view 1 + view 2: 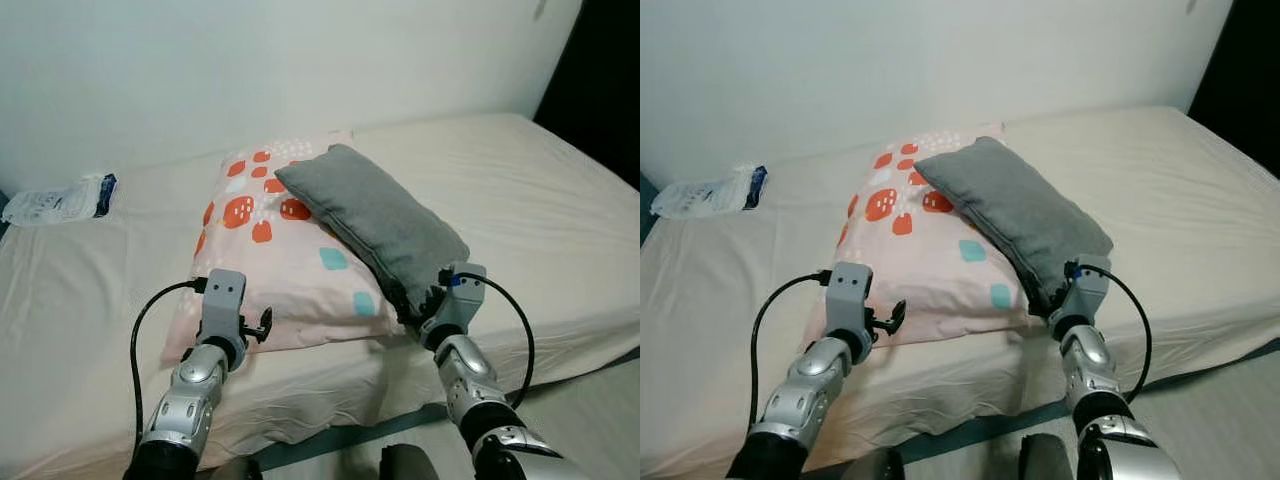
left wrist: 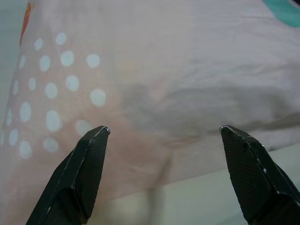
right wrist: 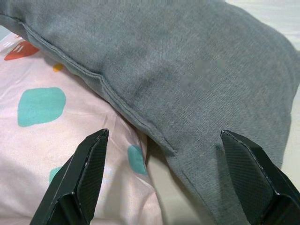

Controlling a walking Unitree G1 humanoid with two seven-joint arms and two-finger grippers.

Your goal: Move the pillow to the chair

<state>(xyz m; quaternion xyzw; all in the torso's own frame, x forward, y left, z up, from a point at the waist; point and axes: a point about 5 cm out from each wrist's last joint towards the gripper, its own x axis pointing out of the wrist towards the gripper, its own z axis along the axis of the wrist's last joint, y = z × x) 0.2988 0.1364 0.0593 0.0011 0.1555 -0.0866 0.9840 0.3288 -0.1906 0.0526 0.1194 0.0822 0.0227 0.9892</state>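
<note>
A pink pillow (image 1: 275,250) with red, teal and white spots lies on the bed (image 1: 540,200). A grey pillow (image 1: 375,215) rests diagonally across its right side. My left gripper (image 2: 164,133) is open at the pink pillow's near left edge (image 2: 154,103), fingers apart in front of the fabric. My right gripper (image 3: 161,138) is open at the grey pillow's near corner (image 3: 187,79), where it overlaps the pink pillow (image 3: 51,131). Both arms reach over the bed's front edge, the left wrist (image 1: 222,300) and the right wrist (image 1: 455,295) close to the pillows.
A clear plastic packet (image 1: 62,200) with a blue label lies at the bed's far left. A white wall (image 1: 300,60) runs behind the bed. A dark opening (image 1: 605,80) is at the far right. A grey-green floor strip (image 1: 330,435) shows below the mattress.
</note>
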